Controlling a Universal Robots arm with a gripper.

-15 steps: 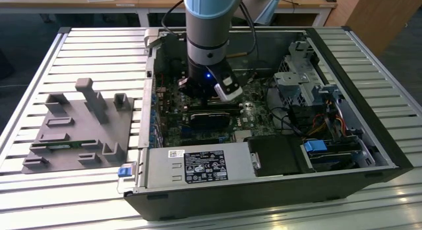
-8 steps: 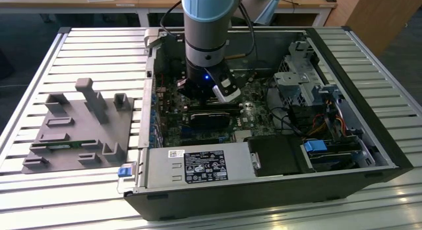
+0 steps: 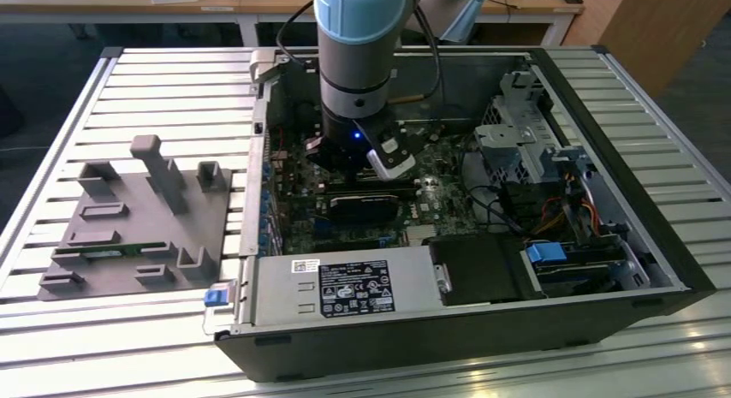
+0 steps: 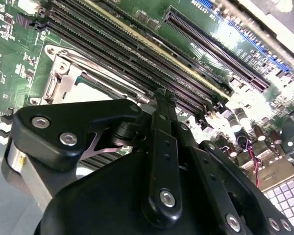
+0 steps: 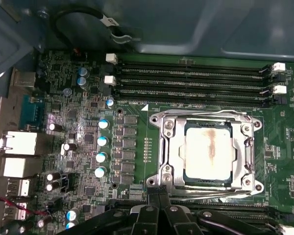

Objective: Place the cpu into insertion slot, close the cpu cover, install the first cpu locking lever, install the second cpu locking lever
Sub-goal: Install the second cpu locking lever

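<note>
The gripper (image 5: 161, 198) is down inside the open computer case (image 3: 639, 270), its black fingers (image 4: 162, 117) drawn together to a narrow tip with nothing between them. That tip sits right at the edge of the processor socket, against the silvery metal at the socket's rim; whether it actually presses on a lever there I cannot tell.

In the first wrist view the cpu (image 5: 208, 149) lies flat in the insertion slot (image 5: 208, 180), its pale metal top bearing a brownish smear down the middle. The cpu cover (image 5: 167, 147) is folded down around it, the chip showing through the cut-out centre. Thin wire levers run along the frame's sides, and they look down, though I cannot tell whether they are hooked.

Beside the socket, on the far side from the gripper, run four long dark memory slots (image 5: 191, 81) with white clips at their ends. The green motherboard (image 5: 132, 147) carries a row of blue-topped capacitors (image 5: 102, 142) near the socket.

In the exterior view the arm (image 3: 359, 64) stands almost straight down into the case, which lies on its side on a slatted metal table (image 3: 149, 81). On the exterior view's left, close beside the case, sits a grey fixture block (image 3: 137, 218).
</note>
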